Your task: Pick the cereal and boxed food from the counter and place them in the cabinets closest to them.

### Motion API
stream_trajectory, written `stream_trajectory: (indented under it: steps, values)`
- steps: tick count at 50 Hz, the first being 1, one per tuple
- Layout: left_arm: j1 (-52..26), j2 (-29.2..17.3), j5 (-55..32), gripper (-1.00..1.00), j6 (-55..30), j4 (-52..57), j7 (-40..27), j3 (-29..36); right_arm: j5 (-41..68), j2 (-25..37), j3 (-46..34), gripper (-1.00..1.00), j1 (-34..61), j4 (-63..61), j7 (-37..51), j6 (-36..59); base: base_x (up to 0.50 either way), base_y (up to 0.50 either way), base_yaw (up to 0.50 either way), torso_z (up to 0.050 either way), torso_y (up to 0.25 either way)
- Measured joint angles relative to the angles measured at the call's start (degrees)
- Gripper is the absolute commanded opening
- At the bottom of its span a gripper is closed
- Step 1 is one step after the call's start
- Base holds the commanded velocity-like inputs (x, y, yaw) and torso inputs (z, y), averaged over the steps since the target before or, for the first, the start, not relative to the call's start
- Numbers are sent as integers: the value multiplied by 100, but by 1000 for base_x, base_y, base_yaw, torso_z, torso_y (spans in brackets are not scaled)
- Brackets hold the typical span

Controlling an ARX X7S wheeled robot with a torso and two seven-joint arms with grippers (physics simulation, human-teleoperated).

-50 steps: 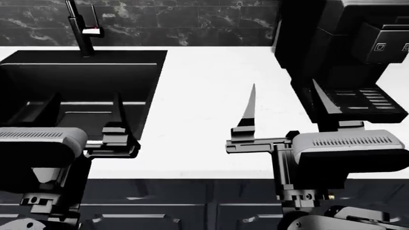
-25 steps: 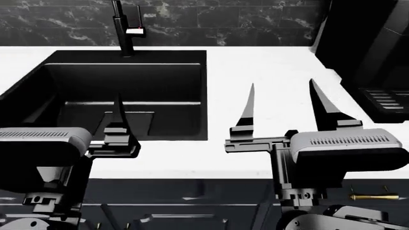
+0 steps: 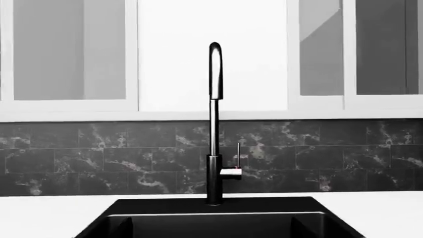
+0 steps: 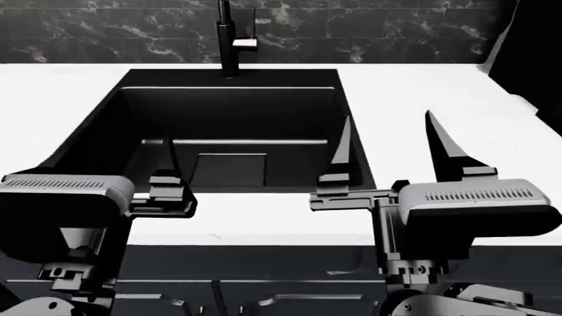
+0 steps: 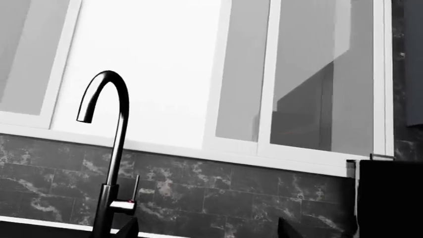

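We see neither the cereal box nor the boxed food in any of the three views. The white marble-look tabletop (image 4: pixel 422 99) fills the middle of the head view, running from the left edge to the right and down to a thick white front edge across the lower centre. Set into it, centre and upper centre of the frame, is a deep black rectangular sink (image 4: pixel 230 135). Behind the sink, at the top centre, stands a tall slim black faucet (image 4: pixel 230 39) with a small side lever, and behind that a dark marble-tiled backsplash (image 4: pixel 105 33) spans the top of the frame.

Our left claw (image 4: pixel 168 172) sits at the lower left of the head view, over the sink's near left part. Only one thin dark finger shows clearly, so we cannot tell how wide it stands. Our right claw (image 4: pixel 391 148) is at the lower right, its two pointed black fingers (image 4: pixel 343 148) spread wide apart and holding nothing, one over the sink's right rim and the other over the bare tabletop.

In the left wrist view the faucet (image 3: pixel 214 124) rises in the centre before the backsplash (image 3: pixel 343 163), with white-framed windows (image 3: pixel 69 49) above. The right wrist view shows the curved faucet (image 5: pixel 109 158) at the lower left.
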Motion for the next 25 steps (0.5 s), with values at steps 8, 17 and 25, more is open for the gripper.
stream_trajectory:
  steps: [8, 17, 25]
  values:
    - [-36, 25, 0, 100, -41, -16, 5, 0, 4, -24, 34, 100, -11, 46, -50, -3, -1, 500, 0, 0, 0]
    - [-63, 48, 2, 100, -74, -24, 6, -2, -11, -36, 60, 100, -40, 74, -90, -9, -1, 500, 0, 0, 0]
    - [-54, 44, 15, 100, -78, -22, -6, -11, -21, -48, 75, 100, -66, 88, -117, 7, -1, 500, 0, 0, 0]
